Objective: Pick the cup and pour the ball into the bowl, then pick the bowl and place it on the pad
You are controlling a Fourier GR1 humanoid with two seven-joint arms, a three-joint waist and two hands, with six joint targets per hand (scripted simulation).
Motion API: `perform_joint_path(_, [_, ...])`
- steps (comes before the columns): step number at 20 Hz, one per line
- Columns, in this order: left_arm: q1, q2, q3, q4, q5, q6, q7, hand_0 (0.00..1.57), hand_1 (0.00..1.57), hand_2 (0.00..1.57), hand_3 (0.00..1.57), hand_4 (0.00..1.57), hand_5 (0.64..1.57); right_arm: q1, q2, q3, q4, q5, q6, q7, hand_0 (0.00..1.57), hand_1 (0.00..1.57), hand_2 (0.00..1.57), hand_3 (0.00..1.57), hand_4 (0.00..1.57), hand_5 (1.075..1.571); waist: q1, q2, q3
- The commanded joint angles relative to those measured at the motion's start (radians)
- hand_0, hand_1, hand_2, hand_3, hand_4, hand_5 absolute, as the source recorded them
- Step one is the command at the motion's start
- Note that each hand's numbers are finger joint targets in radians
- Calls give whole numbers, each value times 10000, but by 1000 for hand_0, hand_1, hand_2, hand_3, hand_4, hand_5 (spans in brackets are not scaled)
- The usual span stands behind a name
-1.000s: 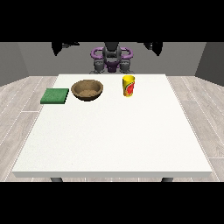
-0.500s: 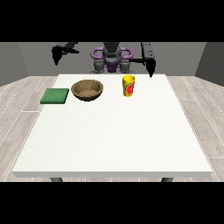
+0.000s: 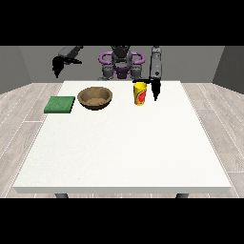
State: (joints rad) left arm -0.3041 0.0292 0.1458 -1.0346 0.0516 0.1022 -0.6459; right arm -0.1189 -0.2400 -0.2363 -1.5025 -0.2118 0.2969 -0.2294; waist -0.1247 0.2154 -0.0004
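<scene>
Fingers of the hand at the view's right (image 3: 155, 89) are spread, one pointing left, the other toward the viewer, just beside the yellow cup with a red label (image 3: 139, 93) and apparently not touching it; whether fingers are spread or together can't be told for the hand at the view's left (image 3: 57, 65), raised off past the table's far left corner. Cup stands upright on the large white table (image 3: 124, 147), right of the brown round bowl (image 3: 95, 98), with the flat green square pad (image 3: 60, 104) left of the bowl; ball not visible.
</scene>
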Motion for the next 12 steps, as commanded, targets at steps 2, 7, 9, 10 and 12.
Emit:
perform_joint_path(2, [-613,-279,-49,1750,-178,159,-1096,0,0,0,0,0,1519,-640,-166,-404,823,-248,8,-71,0,0,0,0,0,1571,213,106,1])
perform_joint_path(7, [-1640,-280,442,3149,41,1018,-2526,0,0,0,0,0,1521,-642,19,111,280,171,89,-436,0,0,0,0,0,1571,-467,975,-4])
perform_joint_path(9, [-2023,484,687,3460,125,40,-2051,0,0,0,0,0,1521,-559,303,123,793,474,-243,-839,0,0,0,0,0,1571,-23,724,0])
perform_joint_path(10, [-1478,-39,673,3997,25,504,-2686,0,0,0,0,0,1523,-368,-229,-69,328,-180,471,-66,0,0,0,0,0,1571,-329,404,-3])
perform_joint_path(12, [-2195,157,935,4383,177,529,-2866,0,0,0,0,0,1526,-443,-257,-10,316,110,428,-469,0,0,0,0,0,1571,-507,815,-3])
